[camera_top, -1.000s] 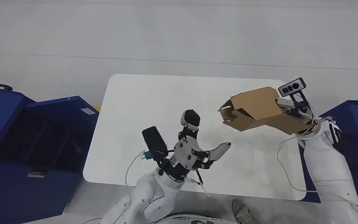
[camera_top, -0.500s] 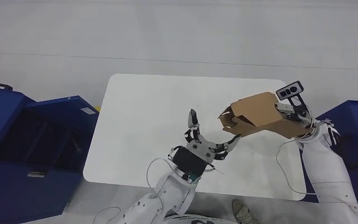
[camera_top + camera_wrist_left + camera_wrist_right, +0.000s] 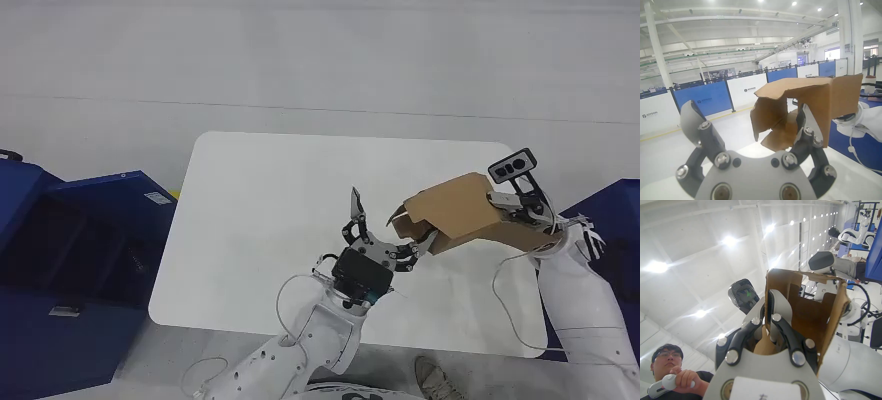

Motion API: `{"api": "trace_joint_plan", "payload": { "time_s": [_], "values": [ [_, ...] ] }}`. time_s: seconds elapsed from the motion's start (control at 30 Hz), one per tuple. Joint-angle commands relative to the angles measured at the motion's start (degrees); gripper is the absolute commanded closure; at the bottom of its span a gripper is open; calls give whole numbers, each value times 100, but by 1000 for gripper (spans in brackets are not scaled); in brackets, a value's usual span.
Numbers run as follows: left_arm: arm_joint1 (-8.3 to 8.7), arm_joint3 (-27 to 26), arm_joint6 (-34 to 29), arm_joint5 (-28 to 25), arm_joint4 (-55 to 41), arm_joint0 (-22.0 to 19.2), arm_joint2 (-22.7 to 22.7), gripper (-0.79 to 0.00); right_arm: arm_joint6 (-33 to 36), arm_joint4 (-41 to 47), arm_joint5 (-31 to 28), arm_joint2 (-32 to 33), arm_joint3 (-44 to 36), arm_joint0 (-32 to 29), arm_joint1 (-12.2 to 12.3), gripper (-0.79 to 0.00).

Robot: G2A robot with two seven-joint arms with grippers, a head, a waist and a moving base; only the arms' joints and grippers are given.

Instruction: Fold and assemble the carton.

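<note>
A brown carton [image 3: 455, 210] hangs in the air over the right side of the white table [image 3: 270, 190], its loose flaps pointing towards the table's middle. My right gripper [image 3: 512, 208] is shut on the carton's far end; in its wrist view one carton wall [image 3: 810, 313] is pinched between the fingers [image 3: 780, 308]. My left gripper [image 3: 388, 228] is open at the carton's flap end. In the left wrist view the carton [image 3: 810, 98] is close ahead, and one finger [image 3: 806, 121] reaches under the top panel beside the inner flaps, while the other finger [image 3: 691, 115] stays outside.
Blue bins [image 3: 70, 250] stand off the table's left edge, and another blue container [image 3: 615, 200] stands behind the right arm. The table's left half and far side are bare white surface.
My left arm has turned and moved right to the carton, so one finger now sits in its flap end. The right arm has shifted the carton slightly lower and leftward.
</note>
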Motion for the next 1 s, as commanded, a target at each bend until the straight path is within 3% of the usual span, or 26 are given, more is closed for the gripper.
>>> {"api": "trace_joint_plan", "payload": {
  "time_s": [0.0, 0.1, 0.23, 0.47, 0.7, 0.97],
  "values": [
    [-12, -47, 66, 11, -54, 29, -35, -785, -46, 104, -2, 33, 35, 8, -8, 0],
    [-9, -209, 259, 0, -222, 137, -144, -785, -121, 399, 128, 78, 155, 54, -26, 0],
    [13, -571, 852, -482, -1191, 401, -344, -785, -239, 960, 477, 98, 388, 135, -62, 0],
    [13, -571, 852, -482, -1191, 401, -344, -785, -401, 1196, 631, 89, 303, 93, -81, 0],
    [-8, -555, -425, -542, -1317, 457, -400, -785, -584, 1786, 1297, 86, 80, -16, -121, 0],
    [-86, -820, -476, -524, -1417, 465, -260, -785, -545, 1568, 1298, -18, 29, -68, -157, 0]
  ]
}}
